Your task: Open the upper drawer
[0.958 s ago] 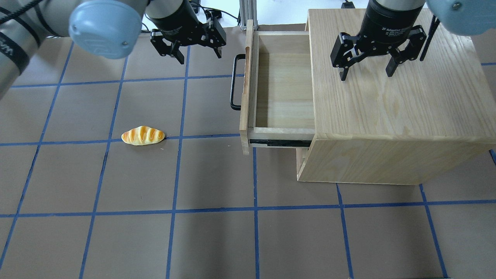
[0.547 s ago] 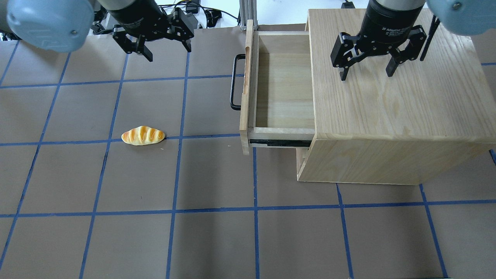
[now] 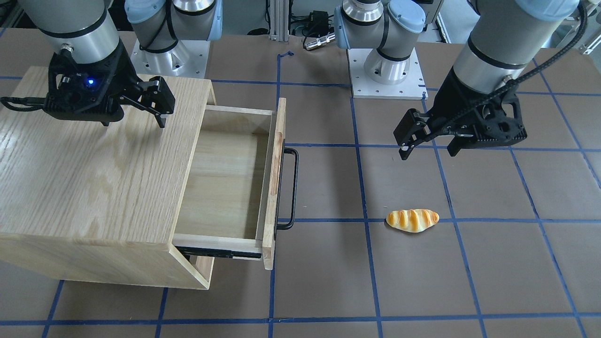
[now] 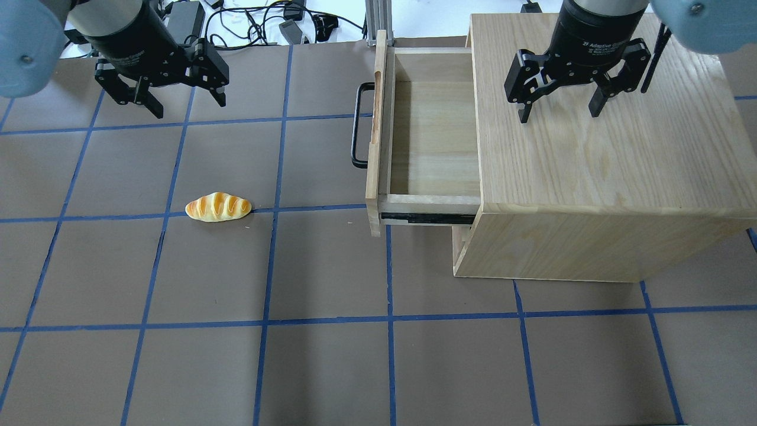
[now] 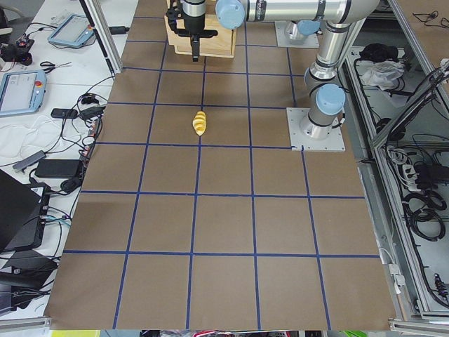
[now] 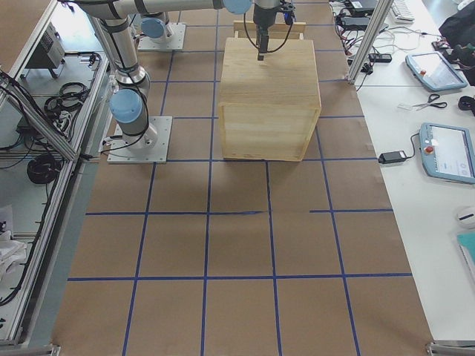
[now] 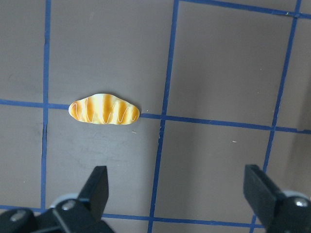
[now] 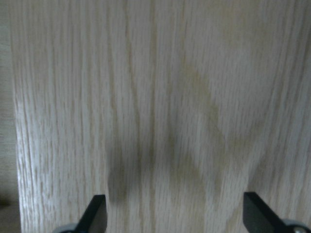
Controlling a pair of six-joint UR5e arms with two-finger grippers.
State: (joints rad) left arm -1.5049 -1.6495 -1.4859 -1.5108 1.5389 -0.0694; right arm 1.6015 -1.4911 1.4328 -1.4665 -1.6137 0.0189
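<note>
Two grippers, and we see both spread wide, both empty. The left gripper (image 4: 189, 106) hangs above the brown table mat (image 4: 325, 266). The upper drawer (image 4: 434, 136) sits well off to its right, pulled far out of the oak cabinet (image 4: 591, 165), its black bar handle (image 4: 355, 127) facing that gripper, untouched. A striped bread roll (image 4: 218, 207) lies on the mat near the left gripper, apart from its fingers. The right gripper (image 4: 559, 115) hovers over the cabinet's grained top, the open drawer just beside it on its left.
</note>
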